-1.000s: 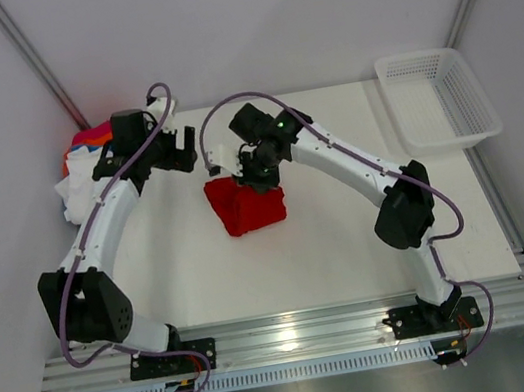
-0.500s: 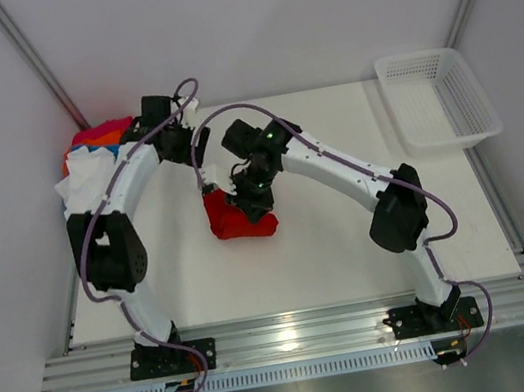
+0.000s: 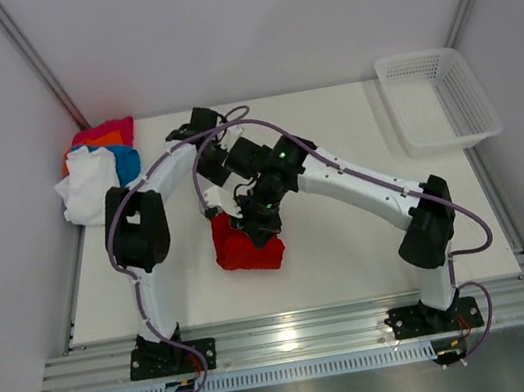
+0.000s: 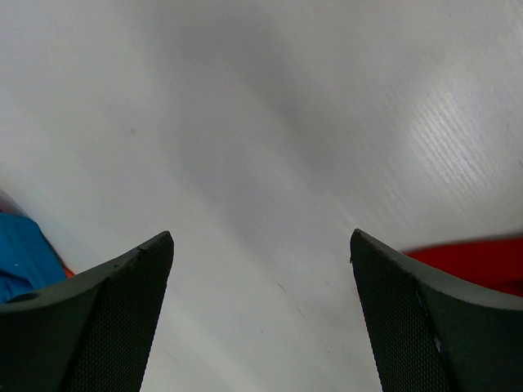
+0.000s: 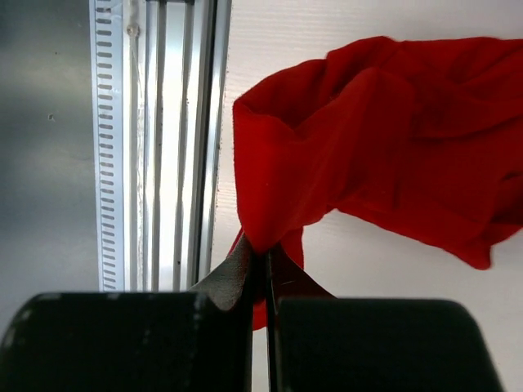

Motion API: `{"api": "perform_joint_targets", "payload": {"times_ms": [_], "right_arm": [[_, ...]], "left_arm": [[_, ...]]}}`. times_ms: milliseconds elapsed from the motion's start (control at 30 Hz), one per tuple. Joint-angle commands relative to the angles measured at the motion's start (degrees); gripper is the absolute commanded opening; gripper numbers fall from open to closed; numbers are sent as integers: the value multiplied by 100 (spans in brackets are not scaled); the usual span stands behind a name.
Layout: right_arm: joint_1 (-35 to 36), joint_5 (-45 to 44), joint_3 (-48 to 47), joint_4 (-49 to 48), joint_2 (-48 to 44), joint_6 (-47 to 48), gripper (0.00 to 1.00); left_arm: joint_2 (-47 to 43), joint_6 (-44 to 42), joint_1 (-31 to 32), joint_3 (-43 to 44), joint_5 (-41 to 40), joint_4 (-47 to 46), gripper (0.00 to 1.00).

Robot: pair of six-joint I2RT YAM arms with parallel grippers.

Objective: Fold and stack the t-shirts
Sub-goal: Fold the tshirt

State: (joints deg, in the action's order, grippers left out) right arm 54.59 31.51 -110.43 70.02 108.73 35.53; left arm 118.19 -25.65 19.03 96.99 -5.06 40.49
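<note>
Left arm has swung in from the far-left pile toward desk centre since the earlier frame, and its elbow now stands upright; the right arm has moved toward the near edge, and the red t-shirt point(image 3: 247, 244) has shifted with it. At the far-left corner of the desk point(image 3: 353, 251) sits a loose pile: white t-shirt point(image 3: 87, 181) at the front, blue t-shirt point(image 3: 124, 162) just beside it on the right, orange t-shirt point(image 3: 100, 140) and pink t-shirt point(image 3: 108, 130) behind, all touching, none folded flat. The left tool point(image 4: 261, 237) hangs over bare desk between pile and red cloth, fingers wide apart and holding nothing; its wrist view shows blue cloth at the lower left edge and red cloth at the right edge behind one finger. The red t-shirt lies crumpled in a heap slightly left of desk centre, well apart from the pile. The right tool point(image 5: 265, 253) is clamped together on a fold of the red t-shirt, with the pinched cloth rising from between the fingers and the rest draping to the right in the wrist view. The metal rail point(image 5: 176, 139) at the near edge shows to the left there. A white mesh basket point(image 3: 438, 99) sits at the far-right corner, well apart from everything.
</note>
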Motion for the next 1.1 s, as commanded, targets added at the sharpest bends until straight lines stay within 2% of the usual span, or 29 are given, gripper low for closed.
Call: {"api": "perform_joint_targets", "payload": {"times_ms": [0, 133, 367, 633, 833, 1067], "right_arm": [[60, 154, -329, -59, -273, -151, 0], [157, 49, -313, -137, -396, -195, 0], [166, -434, 390, -707, -571, -265, 0], [157, -2269, 1340, -2350, -564, -196, 0], [8, -2693, 1033, -3054, -142, -117, 0], [-106, -3054, 242, -3267, 509, 24, 0]], "left_arm": [[-182, -379, 127, -223, -531, -401, 90], [-340, -581, 373, -645, -1136, -787, 91], [-604, -678, 620, -1340, -1296, -1095, 90], [-798, -590, 708, -1499, -1234, -1096, 90], [-842, -590, 752, -1411, -1199, -1052, 90], [-859, -599, 760, -1446, -1182, -1078, 90]]}}
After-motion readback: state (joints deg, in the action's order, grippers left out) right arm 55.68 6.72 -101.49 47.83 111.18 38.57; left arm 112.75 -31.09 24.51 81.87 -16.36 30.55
